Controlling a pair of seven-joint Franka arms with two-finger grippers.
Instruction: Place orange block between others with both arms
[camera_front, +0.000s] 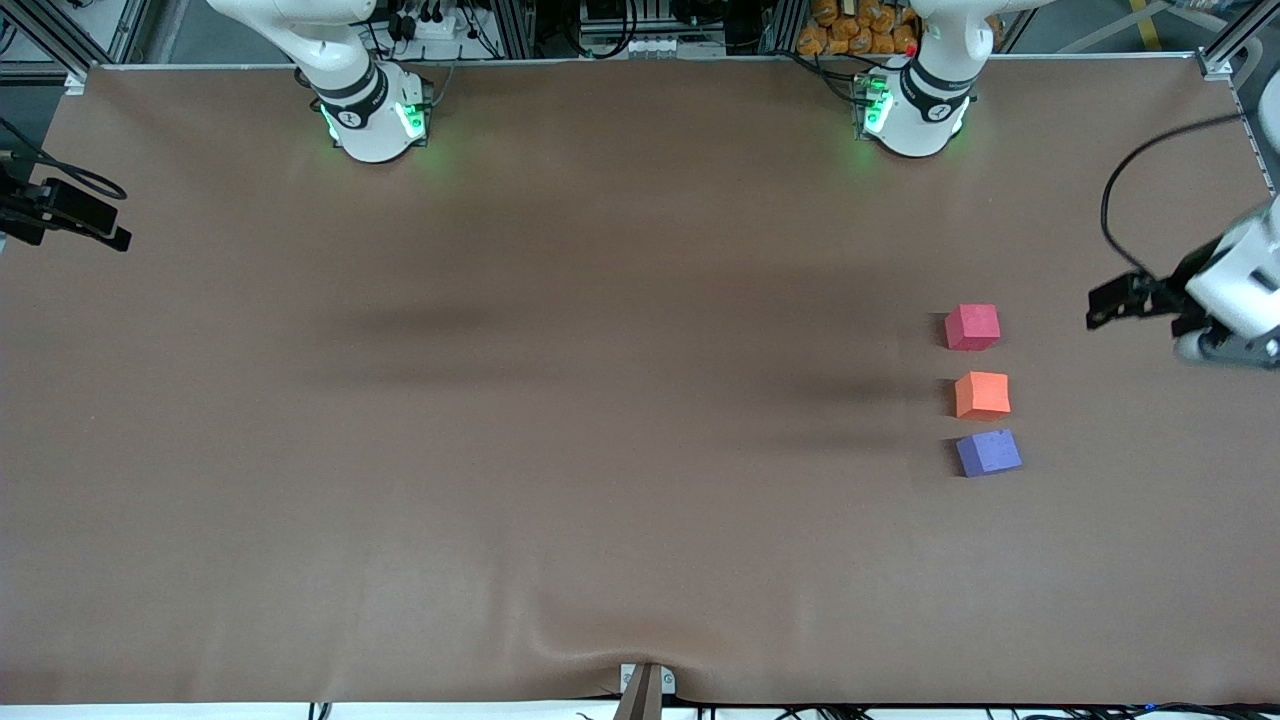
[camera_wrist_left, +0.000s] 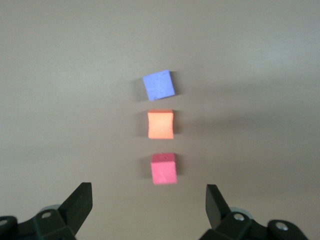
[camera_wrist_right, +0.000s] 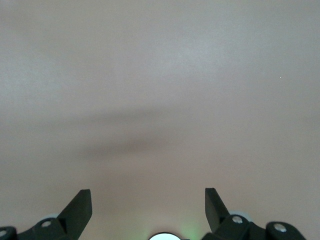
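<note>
Your orange block (camera_front: 982, 394) sits on the worktop (camera_front: 560, 420) toward the left arm's end, between the pinkish-red block (camera_front: 972, 327), farther from the front camera, and the purple-blue block (camera_front: 988, 452), nearer to it; small gaps separate the three. The left gripper (camera_front: 1105, 305) hangs high over that end of the worktop, fingers apart, holding nothing. Your right gripper (camera_wrist_right: 148, 207) waits high over the right arm's end of the worktop, spread wide, empty.
</note>
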